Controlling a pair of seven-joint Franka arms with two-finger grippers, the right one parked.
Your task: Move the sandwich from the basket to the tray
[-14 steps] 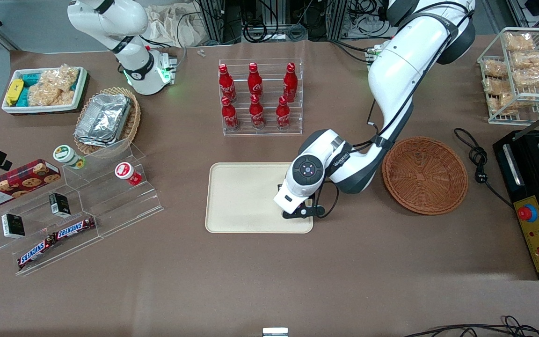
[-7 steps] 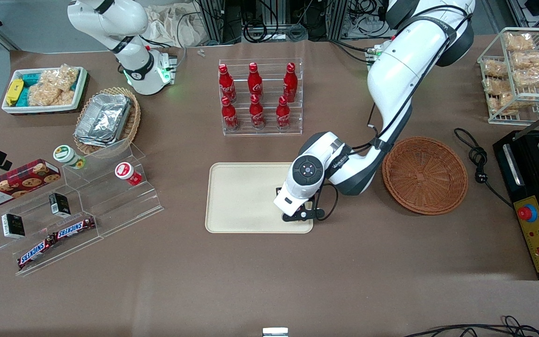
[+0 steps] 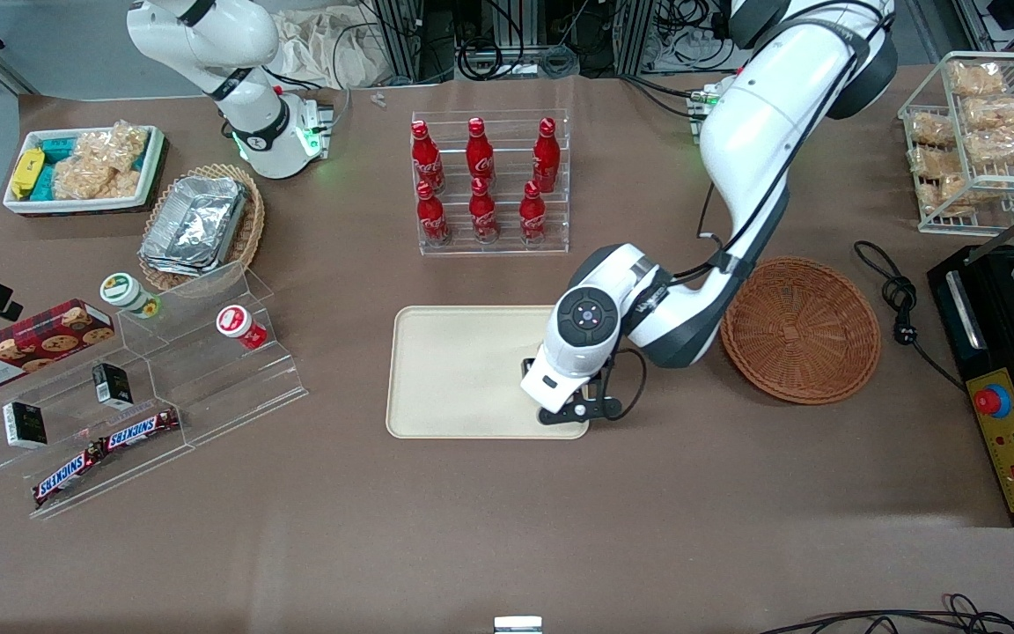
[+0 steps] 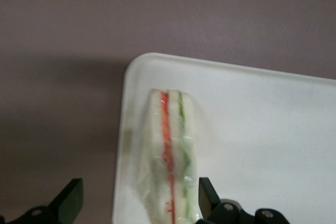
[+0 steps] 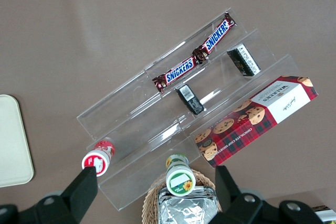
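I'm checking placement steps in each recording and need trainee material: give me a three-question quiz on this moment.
1. True or false: the sandwich lies on the tray.
2. The claw is: A) open, fingers on either side of the sandwich; B) shut on the sandwich; C) over the basket.
3. Fill in: the sandwich lies near the tray's ____.

Key: 1 true; 2 A; 3 corner.
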